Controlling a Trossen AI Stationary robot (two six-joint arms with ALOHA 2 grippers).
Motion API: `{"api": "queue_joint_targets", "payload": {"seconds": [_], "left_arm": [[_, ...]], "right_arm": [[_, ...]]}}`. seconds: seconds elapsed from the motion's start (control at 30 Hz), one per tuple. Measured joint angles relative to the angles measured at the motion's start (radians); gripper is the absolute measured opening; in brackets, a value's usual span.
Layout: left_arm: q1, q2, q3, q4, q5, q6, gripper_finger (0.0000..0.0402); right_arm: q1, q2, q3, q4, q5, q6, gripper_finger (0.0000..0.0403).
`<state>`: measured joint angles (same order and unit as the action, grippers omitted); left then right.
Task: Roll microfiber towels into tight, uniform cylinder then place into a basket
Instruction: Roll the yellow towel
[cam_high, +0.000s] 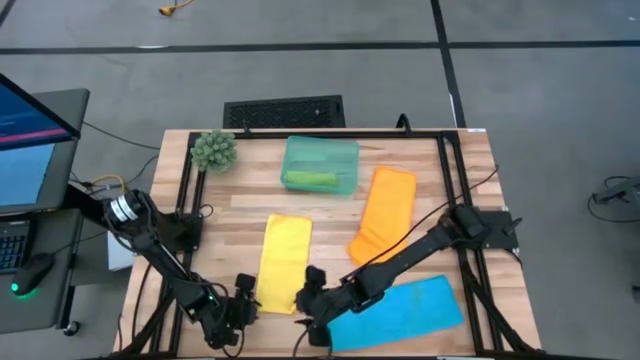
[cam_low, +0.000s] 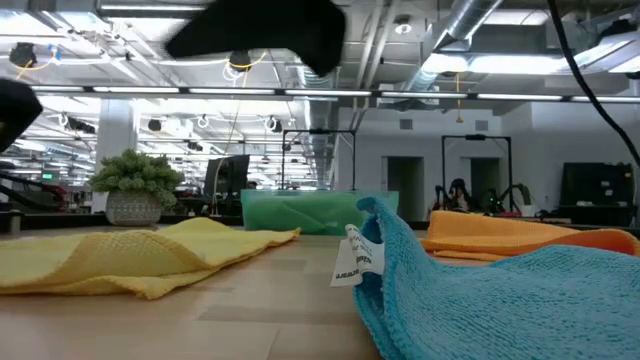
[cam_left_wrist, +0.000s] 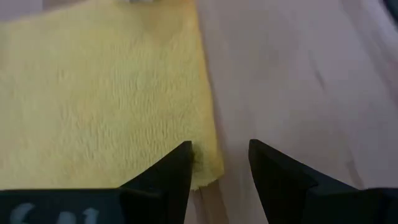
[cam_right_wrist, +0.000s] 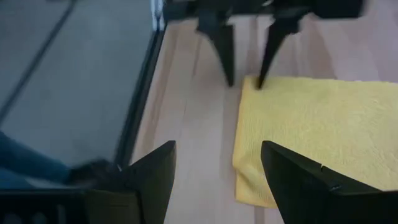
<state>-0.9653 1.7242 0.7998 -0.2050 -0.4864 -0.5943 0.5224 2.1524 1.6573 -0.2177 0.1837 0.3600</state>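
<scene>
From above, you had the yellow towel (cam_high: 283, 262) lying flat near the front of the table (cam_high: 240, 215), with the left gripper (cam_high: 247, 303) at its near left corner and the right gripper (cam_high: 306, 300) at its near right corner. The orange towel (cam_high: 384, 212) lay to the right of it, the blue towel (cam_high: 400, 312) under the right arm at the front, and the basket (cam_high: 320, 165) sat at the back with a green roll (cam_high: 310, 179) inside, the plant ball (cam_high: 214, 150) to its left.

At table height, you saw the blue towel (cam_low: 480, 290) bunched close in front, the yellow towel (cam_low: 130, 255) rumpled to the left, and the basket (cam_low: 300, 212) behind them.

From the left wrist, your left gripper (cam_left_wrist: 219, 163) stood released, its fingers straddling the yellow corner (cam_left_wrist: 208, 168).

From the right wrist, your right gripper (cam_right_wrist: 217, 168) was spread wide over the towel's edge (cam_right_wrist: 249, 180), grasping nothing, with the left gripper (cam_right_wrist: 245, 74) opposite at the far corner.
</scene>
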Motion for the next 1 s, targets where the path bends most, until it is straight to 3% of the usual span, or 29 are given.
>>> {"api": "queue_joint_targets", "payload": {"seconds": [0.27, 0.57, 1.0], "left_arm": [[0.015, 0.012, 0.0, -0.032, -0.089, -0.05, 0.0153], [0.059, 0.01, 0.001, -0.034, -0.04, 0.025, 0.0153], [0.056, 0.01, 0.0, -0.031, -0.005, -0.028, 0.0153]], "right_arm": [[-0.002, 0.125, 0.068, -0.014, 0.0, -0.175, 0.026], [-0.035, 0.172, 0.068, -0.043, -0.002, -0.177, 0.026], [-0.038, 0.214, 0.071, -0.06, -0.045, -0.149, 0.0251]]}}
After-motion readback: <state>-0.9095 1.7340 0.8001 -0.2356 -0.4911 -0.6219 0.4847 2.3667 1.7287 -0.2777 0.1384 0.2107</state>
